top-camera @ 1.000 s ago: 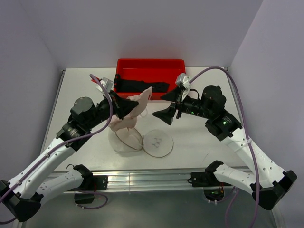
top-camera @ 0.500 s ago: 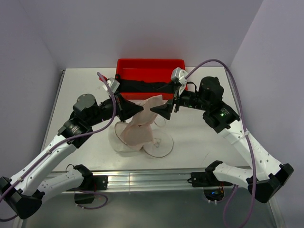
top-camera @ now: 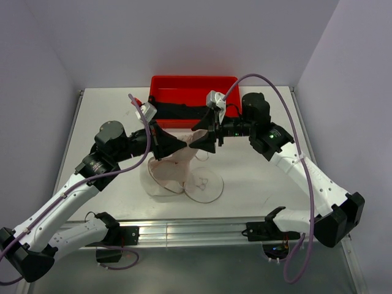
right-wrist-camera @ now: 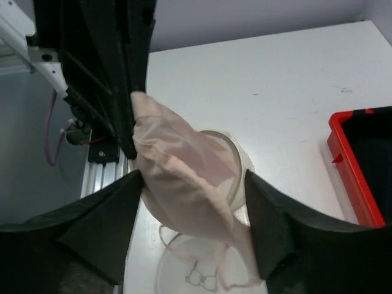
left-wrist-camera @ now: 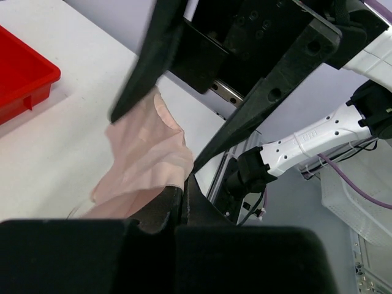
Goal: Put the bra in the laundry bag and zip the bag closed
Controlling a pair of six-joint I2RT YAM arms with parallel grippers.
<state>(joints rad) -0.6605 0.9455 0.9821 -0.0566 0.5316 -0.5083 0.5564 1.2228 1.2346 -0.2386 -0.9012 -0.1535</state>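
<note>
The pale pink bra hangs above the white mesh laundry bag, with its lower part drooping into the open mouth. My left gripper is shut on the bra's upper edge, pinched at its tips. My right gripper stands open with one finger on each side of the hanging cup, and its left finger touches the fabric. The bag's tan rim shows behind the bra. The flat round lid with the bra drawing lies open beside the bag.
A red tray holding dark cloth stands at the back of the table, just behind both grippers. A thin strap loop dangles over the lid. The table's near edge has a metal rail.
My right gripper has moved left, from beside the bra to straddling it, and its jaws have narrowed a little. My left gripper carried the bra slightly to the right.
</note>
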